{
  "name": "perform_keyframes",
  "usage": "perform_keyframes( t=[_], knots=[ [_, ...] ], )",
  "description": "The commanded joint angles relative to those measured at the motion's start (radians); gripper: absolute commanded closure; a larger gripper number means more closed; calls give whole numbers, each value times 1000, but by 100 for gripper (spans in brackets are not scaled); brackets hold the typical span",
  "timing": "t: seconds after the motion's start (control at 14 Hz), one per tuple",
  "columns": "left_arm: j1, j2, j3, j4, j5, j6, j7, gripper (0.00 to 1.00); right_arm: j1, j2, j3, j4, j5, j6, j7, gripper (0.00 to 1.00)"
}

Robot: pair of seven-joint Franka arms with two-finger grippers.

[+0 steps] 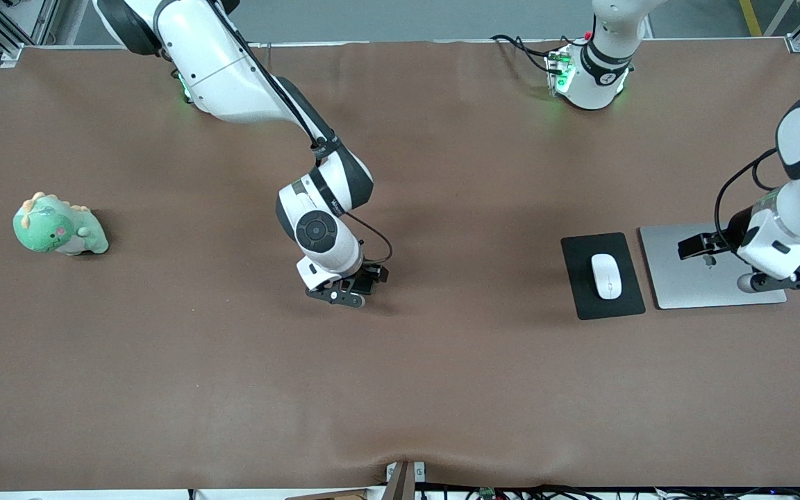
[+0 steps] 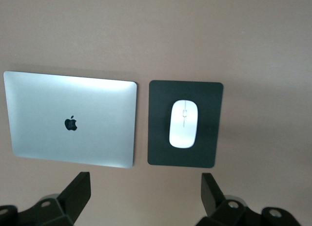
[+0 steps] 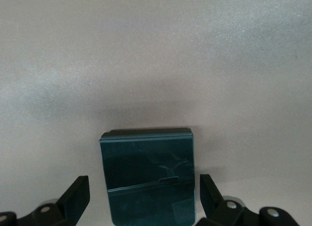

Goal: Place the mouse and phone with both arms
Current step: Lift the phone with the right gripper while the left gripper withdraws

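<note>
The brown tabletop (image 1: 442, 389) fills the frame. A closed silver laptop (image 1: 692, 267) lies toward my left arm's end. My left tool (image 2: 146, 189) hangs over it, fingers spread wide, holding nothing. Just beside the laptop lies a black pad (image 1: 580, 278) with the mouse (image 1: 607, 276) lying on its middle. A green toy (image 1: 56, 226) sits at my right arm's end. At mid-frame my right tool (image 3: 145, 187) is low and open, fingers either side of the phone (image 3: 148, 172), not touching it.

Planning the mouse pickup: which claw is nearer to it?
Left. The left claw hangs open over the laptop beside the mouse; the right claw is mid-table, open around the phone.
</note>
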Motion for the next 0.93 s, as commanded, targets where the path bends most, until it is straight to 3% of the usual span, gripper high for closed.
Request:
perform_keyframes(
  t=[0.0, 0.07, 0.29, 0.36, 0.5, 0.57, 0.64, 0.86],
  knots=[
    [-3, -71, 7, -8, -53, -31, 20, 0, 11, 12, -10, 3, -24, 14, 15, 0],
    [-51, -89, 56, -8, -64, -46, 20, 0, 11, 15, -10, 3, -24, 20, 15, 0],
    [-345, -151, 342, -5, -110, -92, 28, 0, 17, 27, -10, 1, -24, 34, 15, 0],
    [-421, -171, 412, -4, -117, -107, 34, 0, 17, 30, -10, -2, -26, 34, 13, 10],
    [-579, -209, 562, -4, -125, -135, 35, 0, 17, 27, -10, 0, -67, 30, 4, 76],
    [-651, -223, 629, -4, -125, -144, 35, 0, 10, 27, -9, 6, -72, 24, 5, 100],
    [-685, -228, 665, -4, -128, -149, 38, 0, 8, 27, -9, 9, -70, 24, 7, 100],
    [-678, -248, 671, 13, -154, -167, 118, 0, -13, 9, -9, 9, -69, 11, 4, 100]
  ],
)
